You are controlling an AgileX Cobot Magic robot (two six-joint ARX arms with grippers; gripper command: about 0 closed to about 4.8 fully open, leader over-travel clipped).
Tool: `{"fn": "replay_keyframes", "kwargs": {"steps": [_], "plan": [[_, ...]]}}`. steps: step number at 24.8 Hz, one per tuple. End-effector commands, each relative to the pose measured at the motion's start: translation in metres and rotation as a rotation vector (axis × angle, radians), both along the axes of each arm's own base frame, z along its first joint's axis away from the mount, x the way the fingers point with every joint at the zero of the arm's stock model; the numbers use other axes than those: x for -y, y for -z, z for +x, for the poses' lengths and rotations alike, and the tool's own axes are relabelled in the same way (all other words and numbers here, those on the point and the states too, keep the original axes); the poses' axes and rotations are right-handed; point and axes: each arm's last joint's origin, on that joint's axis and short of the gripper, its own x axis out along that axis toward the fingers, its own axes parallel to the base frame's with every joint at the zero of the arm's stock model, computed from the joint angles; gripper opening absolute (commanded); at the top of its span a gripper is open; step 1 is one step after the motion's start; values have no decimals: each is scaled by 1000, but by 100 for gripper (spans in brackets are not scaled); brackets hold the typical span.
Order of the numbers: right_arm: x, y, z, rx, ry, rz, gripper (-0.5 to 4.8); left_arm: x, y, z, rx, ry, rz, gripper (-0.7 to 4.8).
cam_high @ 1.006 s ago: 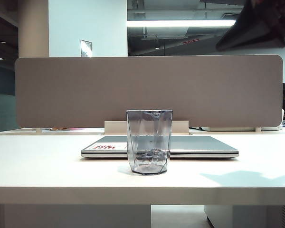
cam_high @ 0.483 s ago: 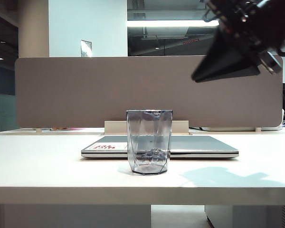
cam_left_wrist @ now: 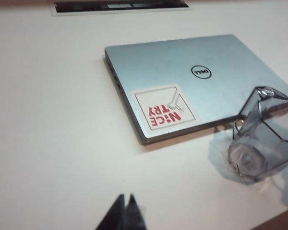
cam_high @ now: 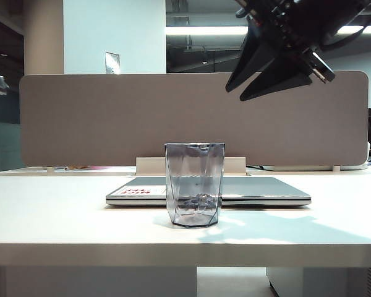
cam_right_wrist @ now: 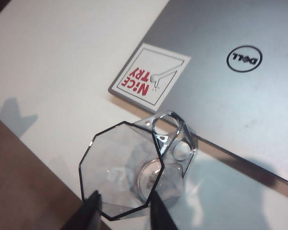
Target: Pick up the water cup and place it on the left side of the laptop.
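Observation:
The water cup (cam_high: 195, 185), a smoky transparent faceted mug, stands upright on the white table just in front of the closed silver laptop (cam_high: 260, 189). My right gripper (cam_high: 235, 94) hangs high above and slightly right of the cup, open and empty. From the right wrist view I look down into the cup (cam_right_wrist: 127, 165); its handle (cam_right_wrist: 175, 139) faces the laptop (cam_right_wrist: 230, 76), and the right gripper (cam_right_wrist: 125, 203) has a fingertip on either side of the near rim. The left gripper (cam_left_wrist: 126, 199) is shut, empty, over bare table, apart from the cup (cam_left_wrist: 261, 141) and laptop (cam_left_wrist: 197, 79).
A grey partition panel (cam_high: 111, 117) stands behind the table. The table's front edge (cam_high: 80, 247) is close to the cup. A white sticker with red print (cam_left_wrist: 163, 110) marks the laptop's corner. A cable slot (cam_left_wrist: 120, 5) lies at the table's back.
My right gripper has come down and leftward from the upper right corner and its jaws have opened. Its shadow has spread across the table towards the cup. Cup and laptop have not moved.

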Motion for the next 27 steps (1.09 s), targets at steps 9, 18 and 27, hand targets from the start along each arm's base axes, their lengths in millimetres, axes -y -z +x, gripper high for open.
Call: {"fn": "replay_keyframes", "kwargs": {"steps": [9,18,27], "plan": [[-16,3,32,-180,-4,-104,257,1,0,5,-17,14,39,-5],[-31,5,42,-209,-27,-200,256,1,0,6,-20,-2,47,-5],[-42,13,51,-298,-19,-308,256,1,0,6,-22,-2,47,-5]]}}
